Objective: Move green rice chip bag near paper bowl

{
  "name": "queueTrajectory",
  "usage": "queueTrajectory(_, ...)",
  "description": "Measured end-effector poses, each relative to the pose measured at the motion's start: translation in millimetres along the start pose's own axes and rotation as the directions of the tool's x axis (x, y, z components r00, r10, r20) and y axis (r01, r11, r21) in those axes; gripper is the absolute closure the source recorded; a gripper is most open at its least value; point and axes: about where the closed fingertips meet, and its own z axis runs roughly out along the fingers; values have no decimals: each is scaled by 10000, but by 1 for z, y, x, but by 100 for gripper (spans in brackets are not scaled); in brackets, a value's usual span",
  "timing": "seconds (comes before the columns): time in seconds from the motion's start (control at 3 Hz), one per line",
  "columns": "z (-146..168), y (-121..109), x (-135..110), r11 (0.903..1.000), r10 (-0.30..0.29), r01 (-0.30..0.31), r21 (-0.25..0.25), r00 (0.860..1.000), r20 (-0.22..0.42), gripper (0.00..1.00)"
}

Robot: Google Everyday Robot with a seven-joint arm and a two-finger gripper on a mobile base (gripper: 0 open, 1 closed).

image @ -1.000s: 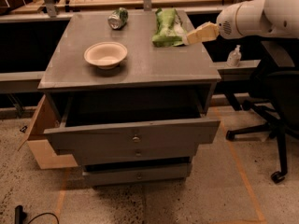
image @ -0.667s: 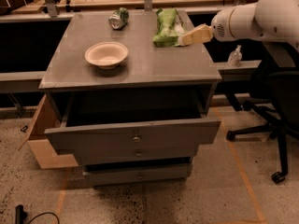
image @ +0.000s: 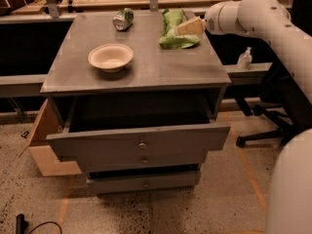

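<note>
Leftward travel has brought the end effector [image: 181, 29] over the green rice chip bag [image: 176, 42], far right on the worktop [image: 156, 69]. Whether it is spread or closed cannot be told. Transfer to the paper bowl [image: 110, 57], well apart to the left, is judged not yet begun.

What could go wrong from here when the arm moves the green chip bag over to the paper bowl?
The gripper is at the green rice chip bag, toward the back right of the cabinet top.
1. The bag is crinkled, so a grasp may slip or catch only a fold.
2. The paper bowl looks light; a dragged bag could shove it toward the front edge, above the open drawer.
3. The crushed can lies left of the bag and might get knocked.
</note>
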Motion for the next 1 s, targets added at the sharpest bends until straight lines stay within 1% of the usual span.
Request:
queueTrajectory(0.33,39,0,-8,9997,197,-194,-140,9995,231,0)
queueTrajectory(0.67,76,5,-3,9988,356,-351,-350,9993,145,0)
queueTrajectory(1.0,114,8,18,9964,704,-721,-445,9968,-375,27)
